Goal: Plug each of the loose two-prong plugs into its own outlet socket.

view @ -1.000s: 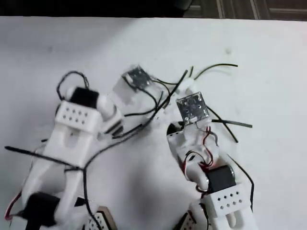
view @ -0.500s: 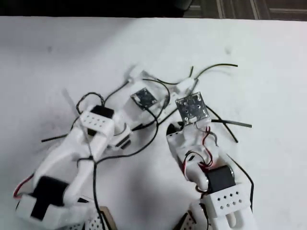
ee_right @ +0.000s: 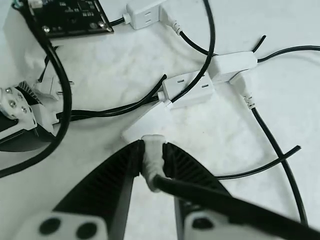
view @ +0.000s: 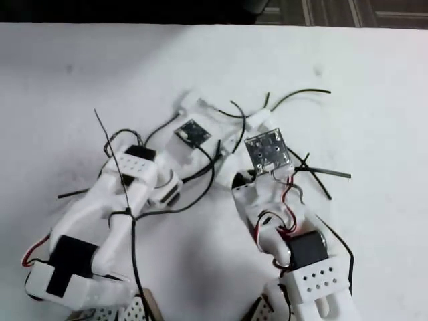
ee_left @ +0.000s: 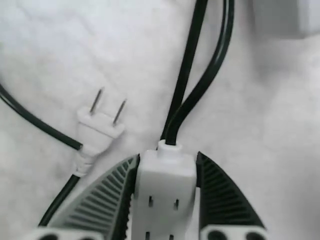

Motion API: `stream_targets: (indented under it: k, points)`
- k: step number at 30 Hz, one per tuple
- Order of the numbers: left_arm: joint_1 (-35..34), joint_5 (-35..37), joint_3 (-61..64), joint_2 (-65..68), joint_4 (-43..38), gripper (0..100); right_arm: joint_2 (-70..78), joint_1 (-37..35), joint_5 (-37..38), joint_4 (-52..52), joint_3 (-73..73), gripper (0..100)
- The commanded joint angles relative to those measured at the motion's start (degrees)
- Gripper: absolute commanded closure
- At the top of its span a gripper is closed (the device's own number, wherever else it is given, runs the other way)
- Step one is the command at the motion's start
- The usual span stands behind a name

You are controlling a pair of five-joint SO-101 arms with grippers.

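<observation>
Left gripper (ee_left: 166, 159) clamped on white outlet socket (ee_left: 165, 192). Loose two-prong plug (ee_left: 101, 127) lay flat on table (ee_left: 260, 100) just beside socket, untouched. Right gripper (ee_right: 153, 145) pinched second white plug (ee_right: 152, 162), already pushed into another white outlet socket.

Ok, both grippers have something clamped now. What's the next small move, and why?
Probably swing the left gripper away to the left with the outlet socket clamped in it. That socket's slots look empty and it is gripped on both sides, so it should come along.
</observation>
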Motion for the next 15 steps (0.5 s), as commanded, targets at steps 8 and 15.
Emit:
stream_targets:
  k: [8,15]
  points:
    - [-0.75,0.62,-0.62,-20.88,10.64,74,-0.66,-1.71,0.53,0.4,-2.46,98.1]
    - [-6.73,0.62,-0.26,-35.74,16.7,71,-0.66,-5.23,0.53,2.24,-2.46,98.1]
